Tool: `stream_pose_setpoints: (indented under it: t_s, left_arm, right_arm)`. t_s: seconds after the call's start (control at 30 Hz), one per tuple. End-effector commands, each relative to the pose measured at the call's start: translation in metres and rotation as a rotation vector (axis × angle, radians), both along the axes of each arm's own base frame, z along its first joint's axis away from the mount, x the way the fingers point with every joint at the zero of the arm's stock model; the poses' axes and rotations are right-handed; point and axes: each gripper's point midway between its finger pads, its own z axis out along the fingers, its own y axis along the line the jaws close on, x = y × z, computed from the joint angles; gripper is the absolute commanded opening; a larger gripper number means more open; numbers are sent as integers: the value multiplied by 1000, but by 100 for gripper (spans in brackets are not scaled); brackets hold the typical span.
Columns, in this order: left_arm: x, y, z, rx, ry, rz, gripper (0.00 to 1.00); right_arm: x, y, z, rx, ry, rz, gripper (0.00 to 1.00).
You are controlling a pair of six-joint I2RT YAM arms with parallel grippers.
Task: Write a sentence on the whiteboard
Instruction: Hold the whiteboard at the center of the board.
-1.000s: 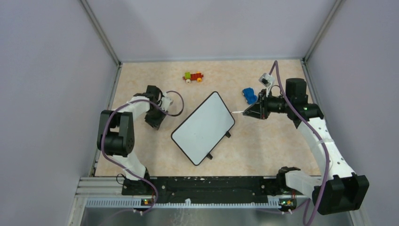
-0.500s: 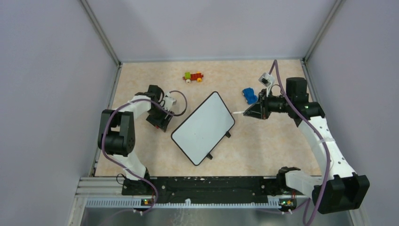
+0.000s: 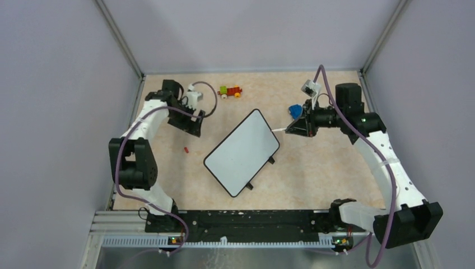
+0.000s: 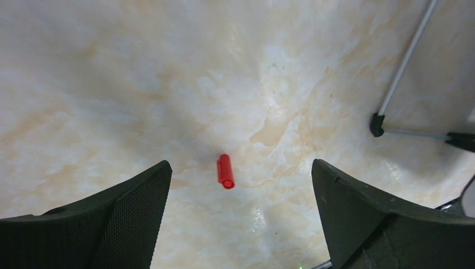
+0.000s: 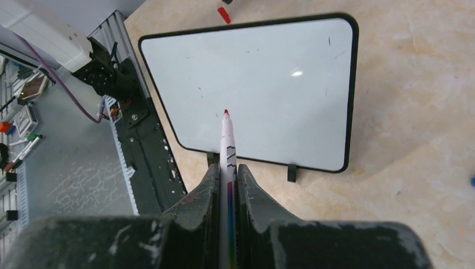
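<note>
You've got a glossy smooth whiteboard (image 5: 252, 84) with a glare spot, polished marble-look table (image 4: 168, 67), shiny red plastic cap (image 4: 225, 171), smooth white plastic marker (image 5: 227, 137), your left gripper (image 4: 240, 167) pads (image 4: 137, 204) matt black, mesh-textured, your right gripper (image 5: 227, 168) fingers (image 5: 204, 196) scuffed matt black.

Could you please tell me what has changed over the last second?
The left claw drew away from the whiteboard toward the far left, open, leaving a red cap lying where it had been. The right claw, shut on the marker, edged its tip toward the board's corner. The whiteboard stayed put and blank.

red cap (image 4: 225, 171) on tabletop (image 4: 168, 84) between wide-apart jaws
</note>
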Motion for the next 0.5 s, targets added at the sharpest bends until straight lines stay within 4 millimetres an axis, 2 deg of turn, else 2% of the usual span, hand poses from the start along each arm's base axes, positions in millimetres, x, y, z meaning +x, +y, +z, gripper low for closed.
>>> stream_pose_setpoints:
  t_s: [0.0, 0.1, 0.2, 0.33, 0.47]
  left_arm:
    - [13, 6, 83, -195, -149, 18, 99]
    - [1, -14, 118, -385, -199, -74, 99]
    - [-11, -34, 144, -512, -245, -162, 99]
    - [-24, -63, 169, -712, -266, -261, 98]
    - [-33, -82, 182, -853, -193, -302, 87]
  right_arm:
    - [6, 12, 34, -19, -121, 50, 0]
    - [5, 25, 38, -40, -123, 111, 0]
    - [12, 40, 37, -73, -122, 160, 0]
    - [21, 56, 31, -120, -120, 223, 0]
    - [27, 62, 32, -128, -139, 267, 0]
